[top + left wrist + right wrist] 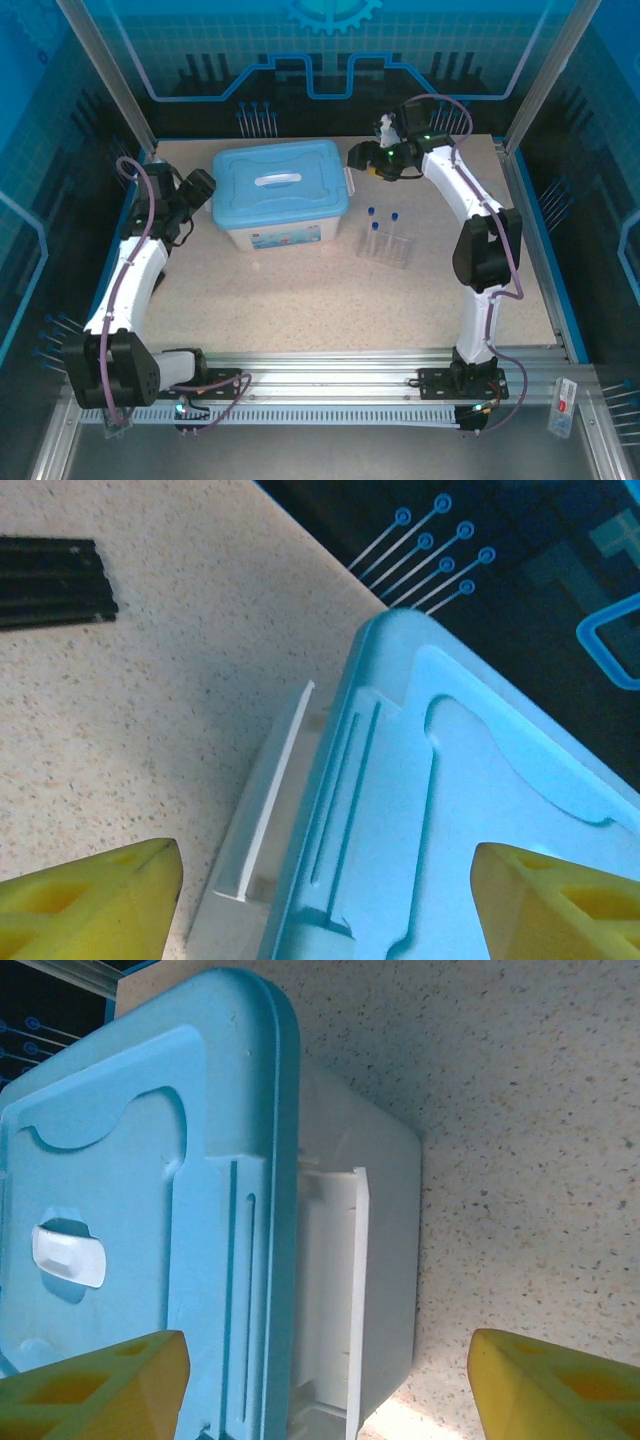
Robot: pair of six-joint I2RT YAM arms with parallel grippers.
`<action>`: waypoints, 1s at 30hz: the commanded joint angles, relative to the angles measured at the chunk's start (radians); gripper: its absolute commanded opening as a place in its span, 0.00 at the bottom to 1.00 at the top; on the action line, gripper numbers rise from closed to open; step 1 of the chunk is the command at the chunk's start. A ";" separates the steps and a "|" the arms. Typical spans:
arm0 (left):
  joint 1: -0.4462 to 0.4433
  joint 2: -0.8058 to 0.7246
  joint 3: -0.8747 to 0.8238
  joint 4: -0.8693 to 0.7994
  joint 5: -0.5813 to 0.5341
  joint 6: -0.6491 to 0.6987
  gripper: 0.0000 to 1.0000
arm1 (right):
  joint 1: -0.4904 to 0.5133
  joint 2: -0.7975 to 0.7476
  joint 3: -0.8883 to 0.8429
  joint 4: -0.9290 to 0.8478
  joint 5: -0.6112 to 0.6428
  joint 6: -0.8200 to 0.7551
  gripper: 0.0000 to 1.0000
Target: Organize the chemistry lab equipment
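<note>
A clear tube rack (386,248) stands right of centre on the table and holds three blue-capped tubes (393,222). Left of it sits a white storage box with a light blue lid (280,185). My left gripper (205,188) hovers at the box's left end. In the left wrist view this gripper (325,910) is open, its yellow fingers (90,900) straddling the lid edge (400,780) without touching it. My right gripper (357,160) is at the box's right end. This gripper (320,1390) is open too, spread across the lid (130,1160) and the white side handle (355,1290).
A flat black ridged strip (50,580) lies on the speckled table to the left of the box. Blue-walled panels and metal posts enclose the table. Bare tabletop (300,300) spreads in front of the box and rack.
</note>
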 commanded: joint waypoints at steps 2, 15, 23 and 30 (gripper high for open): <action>-0.015 0.017 -0.017 -0.026 0.071 -0.011 0.77 | -0.017 0.015 -0.024 0.045 -0.059 -0.002 0.75; -0.054 0.110 -0.059 0.011 0.102 -0.013 0.75 | -0.022 0.039 -0.041 0.060 -0.085 -0.011 0.76; -0.064 0.121 -0.063 -0.014 0.074 -0.014 0.73 | -0.037 0.033 -0.095 0.140 -0.177 0.027 0.82; -0.064 0.126 -0.074 -0.014 0.070 -0.018 0.73 | -0.036 0.058 -0.141 0.272 -0.347 0.115 0.82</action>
